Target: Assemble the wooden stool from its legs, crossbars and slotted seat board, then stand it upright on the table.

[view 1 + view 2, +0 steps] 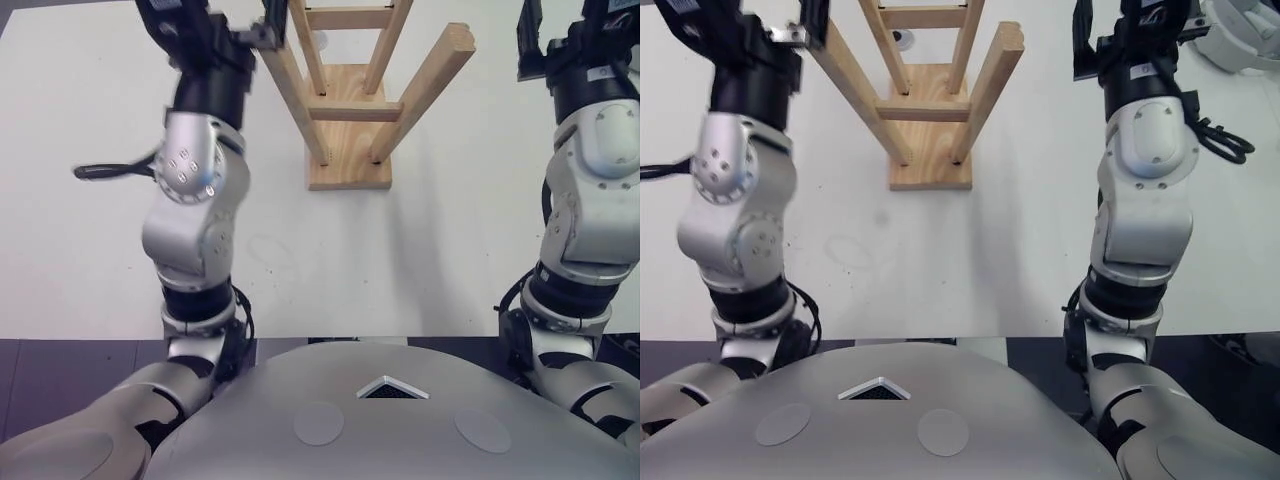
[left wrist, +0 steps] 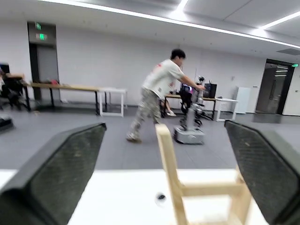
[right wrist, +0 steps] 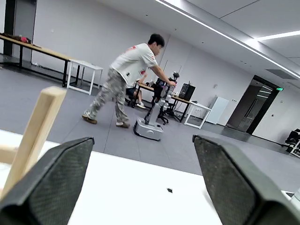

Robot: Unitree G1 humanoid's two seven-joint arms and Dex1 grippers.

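Your wooden stool (image 1: 348, 120) is sitting upside down toward the far edge of the table (image 1: 420, 260), seat board (image 1: 349, 172) flat on it and legs pointing up. Your left gripper (image 2: 165, 127) is hanging released just beside its left leg. Your right gripper (image 3: 143, 139) is hovering released, apart, toward the right edge.
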